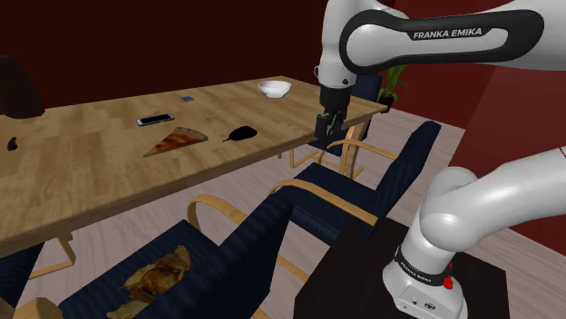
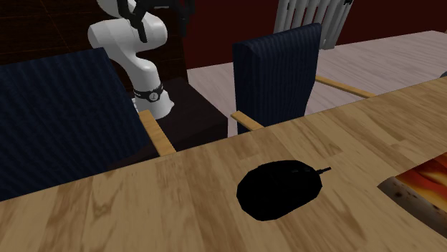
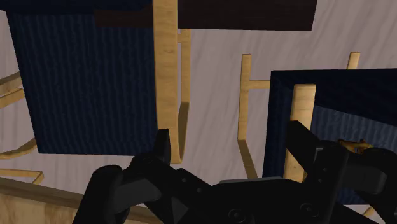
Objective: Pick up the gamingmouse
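Black gaming mouse lies on wooden table, near front edge, cord stub pointing toward pizza slice just beside it. Phone and white bowl sit farther back on tabletop. Tool hangs off table edge at shoulder view's right of mouse, well apart from it, fingers spread wide, gripping nothing. Dark-blue armchairs with wooden arms stand beneath.

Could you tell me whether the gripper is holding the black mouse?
No, the mouse lies free on the wooden table, and the gripper hangs well apart from it.
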